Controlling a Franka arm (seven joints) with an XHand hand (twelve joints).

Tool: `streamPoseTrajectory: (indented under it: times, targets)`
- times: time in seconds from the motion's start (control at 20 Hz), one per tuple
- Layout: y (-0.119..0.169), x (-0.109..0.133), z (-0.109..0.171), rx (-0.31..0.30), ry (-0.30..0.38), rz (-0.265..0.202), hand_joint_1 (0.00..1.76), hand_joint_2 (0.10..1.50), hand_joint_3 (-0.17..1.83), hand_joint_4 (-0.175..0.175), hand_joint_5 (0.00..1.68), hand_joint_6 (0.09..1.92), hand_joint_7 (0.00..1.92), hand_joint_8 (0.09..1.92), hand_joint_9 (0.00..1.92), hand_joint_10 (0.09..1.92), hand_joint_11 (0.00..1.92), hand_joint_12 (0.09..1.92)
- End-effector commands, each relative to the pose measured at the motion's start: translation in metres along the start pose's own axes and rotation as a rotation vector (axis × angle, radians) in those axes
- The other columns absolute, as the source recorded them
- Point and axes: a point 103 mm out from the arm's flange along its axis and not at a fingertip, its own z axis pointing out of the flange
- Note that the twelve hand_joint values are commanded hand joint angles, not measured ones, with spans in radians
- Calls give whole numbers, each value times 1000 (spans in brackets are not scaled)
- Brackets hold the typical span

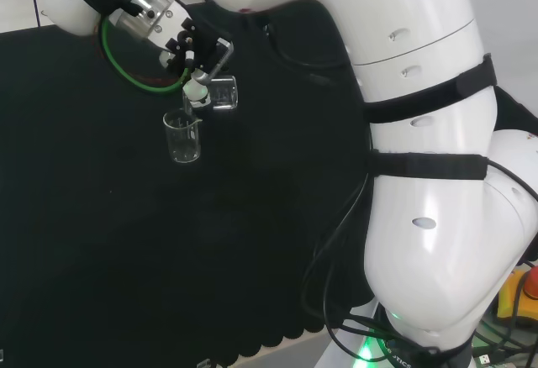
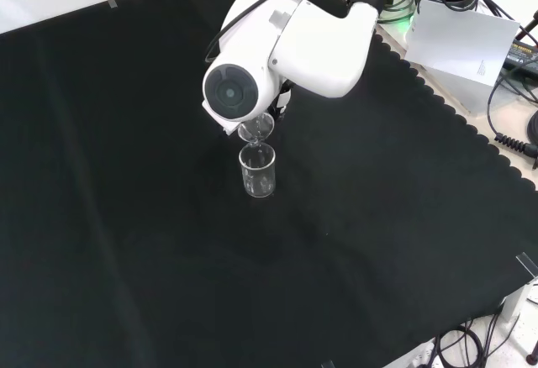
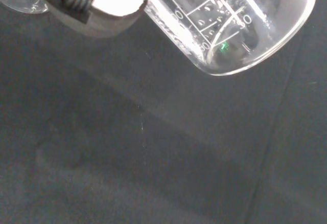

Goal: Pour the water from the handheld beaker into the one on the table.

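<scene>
Black cloth covers the table (image 1: pixel 101 259). Hand (image 1: pixel 187 49) grips the handheld beaker (image 1: pixel 220 94), fingers curled round it; long axis tipped near horizontal, mouth pointing left in head view, over the upright table beaker (image 1: pixel 183 137).

Black cloth (image 2: pixel 126 217) covers the bench, plain and unpatterned, its right edge in the front view scalloped. The arm (image 1: pixel 429 175) is glossy white with black straps around it; its round cap (image 2: pixel 229 92) is grey. The hand (image 1: pixel 187 49) is black and white. Both beakers, held (image 3: pixel 230 24) and standing (image 1: pixel 182 136), are clear glass; the held one carries white graduation marks. A green cable (image 1: pixel 134 78) loops at the head view's upper left.
</scene>
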Motion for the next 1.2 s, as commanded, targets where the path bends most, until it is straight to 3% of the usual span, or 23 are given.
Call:
streamPoseTrajectory:
  times: [0.05, 1.2]
  targets:
    - [-1, 2, -1, 4, -2, 0, 1277, 1116, -175, -84, 1045, 867, 1256, 744, 1220, 998, 1079, 817]
    - [-3, 16, -16, 17, -55, -12, 1277, 1116, -175, -83, 1046, 864, 1255, 747, 1226, 999, 1081, 816]
